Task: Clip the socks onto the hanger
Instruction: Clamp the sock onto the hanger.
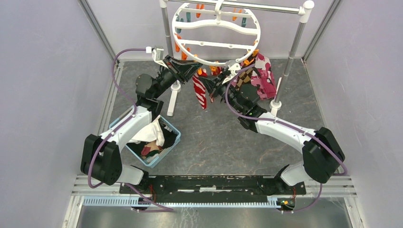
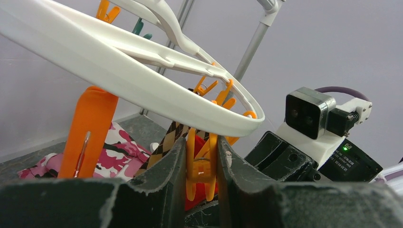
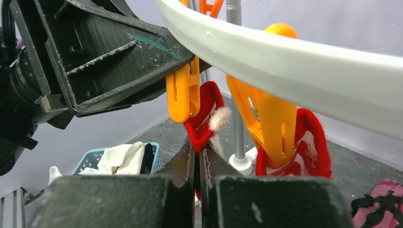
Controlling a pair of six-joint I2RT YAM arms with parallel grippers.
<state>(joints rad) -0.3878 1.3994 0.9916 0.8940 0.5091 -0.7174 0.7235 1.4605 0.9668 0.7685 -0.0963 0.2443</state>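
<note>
Below the hanger's (image 1: 256, 35) near rim: right gripper (image 3: 197, 159) pinched shut on the red end of a striped sock (image 3: 203, 111), held up beside the lower tips of an orange clothespin (image 2: 202, 164); left gripper (image 2: 201, 156) clamped across that pin. Cannot tell whether inside those tips or only beside them. Likely trouble: letting the pin close on too little cloth, dropping the sock on release; pushing upward and swinging the hanger away; snagging the neighbouring pin (image 3: 268, 118) further along the rim. Long axis of the sock roughly vertical, red end up at the rim, striped length pointing down toward the table (image 1: 214, 142)
</note>
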